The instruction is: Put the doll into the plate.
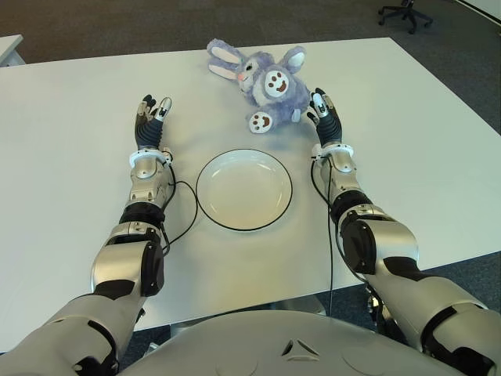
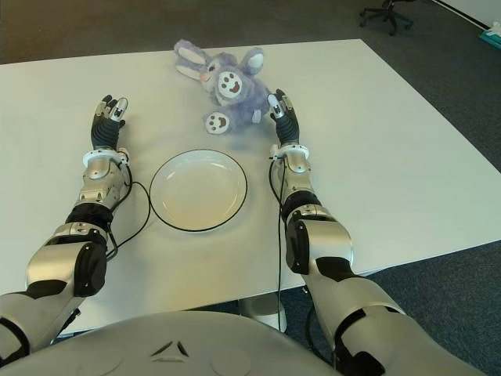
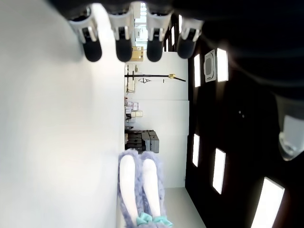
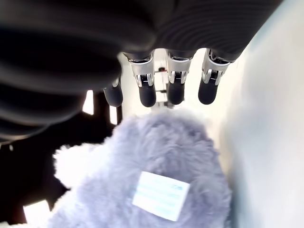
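Round white black-rimmed plate nearest on white table; purple plush rabbit doll beyond plate. Left hand left of plate, fingers straight, empty. Right hand beside doll. Right wrist view: fingers extended over doll fur, white tag visible, not clamped.

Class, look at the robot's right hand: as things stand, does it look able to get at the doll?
Probably yes. The right hand is right beside the doll, fingers spread and holding nothing, and nothing lies between them. The plate sits nearer the robot, out of the way.
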Robot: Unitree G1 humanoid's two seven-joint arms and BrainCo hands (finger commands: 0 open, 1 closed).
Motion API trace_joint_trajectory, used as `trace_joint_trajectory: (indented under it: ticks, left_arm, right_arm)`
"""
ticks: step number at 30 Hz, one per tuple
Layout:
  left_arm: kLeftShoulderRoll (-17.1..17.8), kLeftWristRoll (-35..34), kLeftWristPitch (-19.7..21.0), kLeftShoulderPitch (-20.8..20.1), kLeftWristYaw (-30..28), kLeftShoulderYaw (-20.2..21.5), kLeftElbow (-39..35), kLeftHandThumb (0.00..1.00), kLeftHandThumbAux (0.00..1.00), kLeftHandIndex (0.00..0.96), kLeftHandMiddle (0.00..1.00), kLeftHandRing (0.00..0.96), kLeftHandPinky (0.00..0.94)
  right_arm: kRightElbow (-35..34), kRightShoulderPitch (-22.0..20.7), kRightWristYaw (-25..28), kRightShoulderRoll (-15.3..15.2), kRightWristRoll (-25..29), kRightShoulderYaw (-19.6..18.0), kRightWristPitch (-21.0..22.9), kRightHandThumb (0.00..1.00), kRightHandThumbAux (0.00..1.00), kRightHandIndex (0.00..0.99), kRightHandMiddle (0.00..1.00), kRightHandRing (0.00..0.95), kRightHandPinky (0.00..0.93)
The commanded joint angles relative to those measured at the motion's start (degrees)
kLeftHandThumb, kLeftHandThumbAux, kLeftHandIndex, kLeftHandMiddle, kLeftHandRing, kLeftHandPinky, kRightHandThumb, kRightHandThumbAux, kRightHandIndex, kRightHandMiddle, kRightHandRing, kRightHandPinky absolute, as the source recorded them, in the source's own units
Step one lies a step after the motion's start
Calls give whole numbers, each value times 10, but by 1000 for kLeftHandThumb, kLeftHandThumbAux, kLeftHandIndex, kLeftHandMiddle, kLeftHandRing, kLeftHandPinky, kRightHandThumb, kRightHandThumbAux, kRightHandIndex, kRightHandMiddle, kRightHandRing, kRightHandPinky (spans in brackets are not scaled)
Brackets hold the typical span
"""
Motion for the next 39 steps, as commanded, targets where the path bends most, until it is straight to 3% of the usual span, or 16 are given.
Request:
trace_joint_trajectory:
  ticks: [1,23,39]
  left_arm:
    - [-19,2,43,54,4,-5,29,0,470,0,65,40,0]
    - [-20,-1,48,57,5,-3,21,0,479,0,66,37,0]
    - [-22,-1,48,59,5,-3,18,0,477,0,74,50,12]
  right_arm:
    - [35,59,15,26,26,-22,34,28,361,0,0,0,0]
    - [34,56,42,35,42,-42,37,40,352,0,0,0,0]
    - [32,54,22,37,16,-18,36,42,405,0,0,0,0]
